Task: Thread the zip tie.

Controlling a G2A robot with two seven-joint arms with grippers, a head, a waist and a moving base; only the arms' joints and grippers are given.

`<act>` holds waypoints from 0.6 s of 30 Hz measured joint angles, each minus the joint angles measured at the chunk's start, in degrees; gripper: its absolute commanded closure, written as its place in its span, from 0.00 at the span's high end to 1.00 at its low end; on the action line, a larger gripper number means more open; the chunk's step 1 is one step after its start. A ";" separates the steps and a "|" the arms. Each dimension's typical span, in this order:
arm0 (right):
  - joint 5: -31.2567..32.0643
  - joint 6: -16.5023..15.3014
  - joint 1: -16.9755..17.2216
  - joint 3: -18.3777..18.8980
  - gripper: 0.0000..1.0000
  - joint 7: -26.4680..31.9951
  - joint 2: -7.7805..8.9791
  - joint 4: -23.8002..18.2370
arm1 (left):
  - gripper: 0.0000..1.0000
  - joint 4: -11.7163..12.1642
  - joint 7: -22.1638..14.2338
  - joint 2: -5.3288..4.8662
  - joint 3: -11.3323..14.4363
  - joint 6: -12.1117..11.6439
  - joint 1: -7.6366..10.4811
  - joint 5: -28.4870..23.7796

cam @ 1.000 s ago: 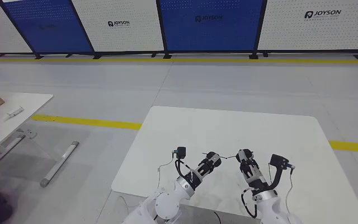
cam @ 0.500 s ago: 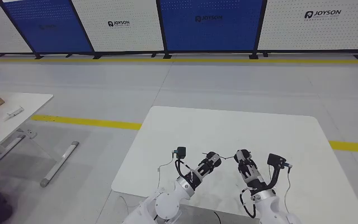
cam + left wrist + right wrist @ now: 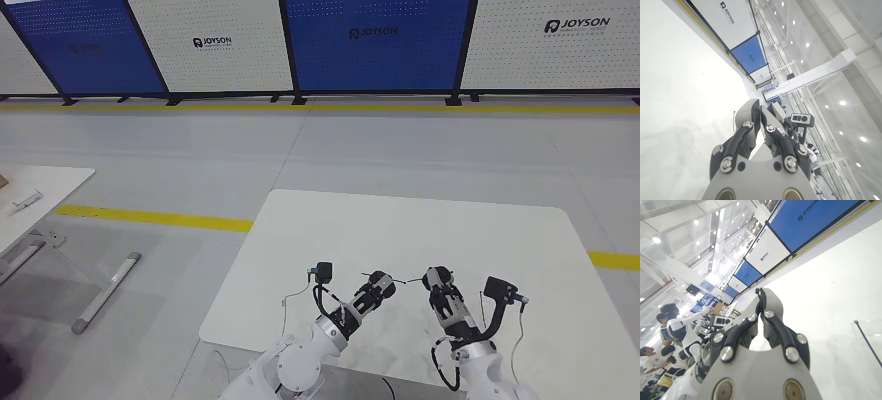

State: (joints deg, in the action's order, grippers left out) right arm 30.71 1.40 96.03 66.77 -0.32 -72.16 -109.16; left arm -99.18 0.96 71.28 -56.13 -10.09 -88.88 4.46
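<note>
Item: zip tie (image 3: 406, 283), a thin black strap, likely light, springy and slick; best gripped near the ends. Left hand (image 3: 385, 284) and right hand (image 3: 431, 277) both clenched on it.

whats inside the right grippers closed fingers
The grey right gripper is shut, its ribbed black pads pressed tight. In the top view a thin black zip tie runs from its tip toward the left gripper. Whatever part sits between the pads is covered.

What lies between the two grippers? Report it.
Two thin black zip tie ends, one from each gripper, point at each other and nearly meet, in the top view.
</note>
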 measured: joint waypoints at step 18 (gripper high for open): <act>0.70 0.75 -1.11 -1.51 0.00 1.57 -0.55 1.12 | 0.00 0.00 0.00 0.00 0.00 0.00 0.00 0.00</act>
State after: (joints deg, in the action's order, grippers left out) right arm 31.41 2.15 94.92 65.27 1.25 -72.71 -108.04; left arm -99.18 0.96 71.28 -56.13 -10.09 -88.88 4.46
